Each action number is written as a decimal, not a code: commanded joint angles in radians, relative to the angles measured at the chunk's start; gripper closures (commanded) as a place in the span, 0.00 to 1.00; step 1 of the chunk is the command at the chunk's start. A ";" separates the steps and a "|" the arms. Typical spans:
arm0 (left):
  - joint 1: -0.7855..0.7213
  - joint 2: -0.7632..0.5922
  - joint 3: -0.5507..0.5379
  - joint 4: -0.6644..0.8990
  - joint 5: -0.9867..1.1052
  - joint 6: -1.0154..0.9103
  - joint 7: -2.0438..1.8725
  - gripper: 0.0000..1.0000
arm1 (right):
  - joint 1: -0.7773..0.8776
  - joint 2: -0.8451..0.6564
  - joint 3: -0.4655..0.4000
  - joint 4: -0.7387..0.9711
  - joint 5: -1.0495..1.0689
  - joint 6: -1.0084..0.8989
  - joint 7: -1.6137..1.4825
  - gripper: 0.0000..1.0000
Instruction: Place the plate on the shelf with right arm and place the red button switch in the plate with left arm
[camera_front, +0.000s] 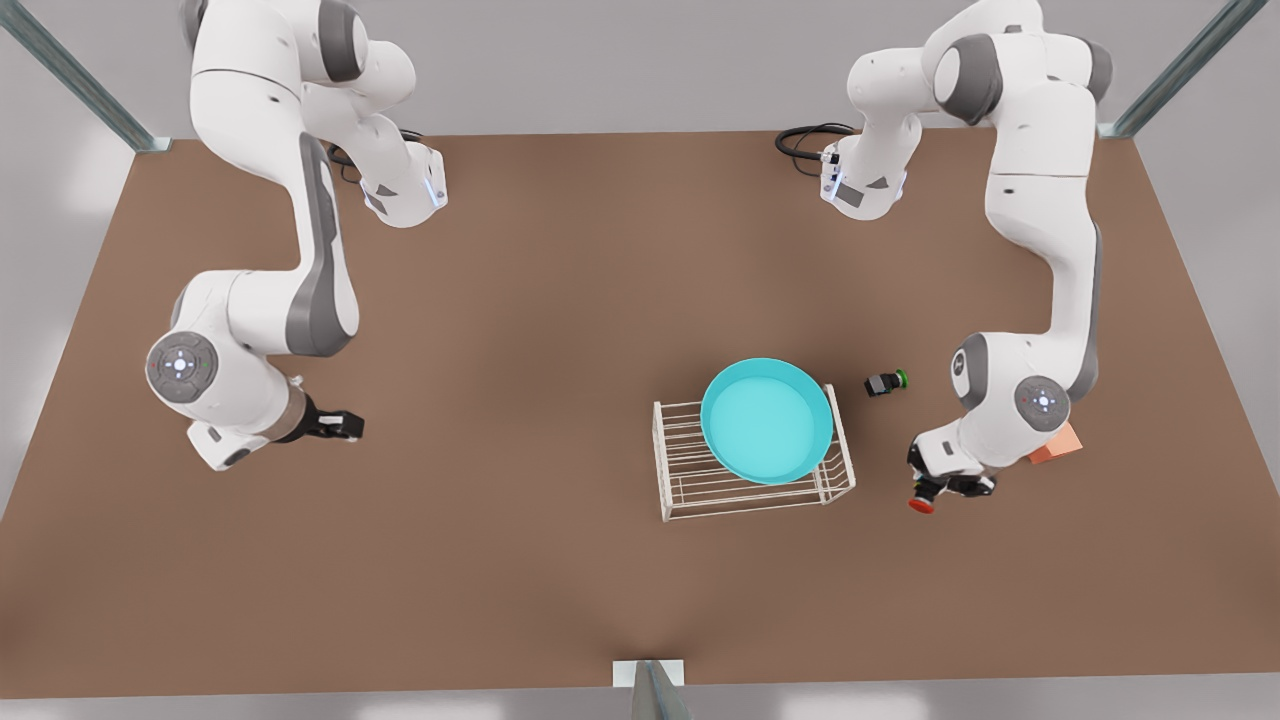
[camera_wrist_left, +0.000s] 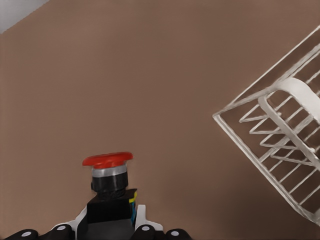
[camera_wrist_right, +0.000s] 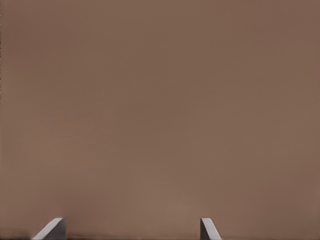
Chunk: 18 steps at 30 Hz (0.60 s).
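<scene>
One container in play: the cyan plate (camera_front: 767, 420) sits on the white wire shelf (camera_front: 690, 480), over the end toward the front view's right, and nothing lies in it. Left hand (camera_front: 935, 492) is at about 3 o'clock from the shelf, just beside it, clamped on the dark body of the red button switch (camera_wrist_left: 108, 181); the red cap juts out past the fingers (camera_wrist_left: 141, 212). Green-capped switch (camera_front: 886, 382) lies on the counter (camera_front: 500, 330) at about 2 o'clock from the shelf. Orange-pink cube (camera_front: 1056, 446) shows behind the left arm. Right hand (camera_front: 345, 426) waits well apart at 9 o'clock, fingers spread wide over bare counter.
</scene>
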 joint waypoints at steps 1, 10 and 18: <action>-0.012 -0.003 -0.001 0.032 -0.016 -0.164 -0.292 0.64 | 0.000 0.001 0.000 0.001 0.012 -0.019 -0.331 0.00; -0.048 -0.078 -0.255 0.268 -0.014 -0.451 -0.967 0.64 | 0.001 0.001 0.000 0.001 0.012 -0.022 -0.331 0.00; -0.199 -0.087 -0.295 0.134 0.107 -0.333 -1.238 0.64 | 0.003 0.001 0.000 0.005 0.012 -0.027 -0.332 0.00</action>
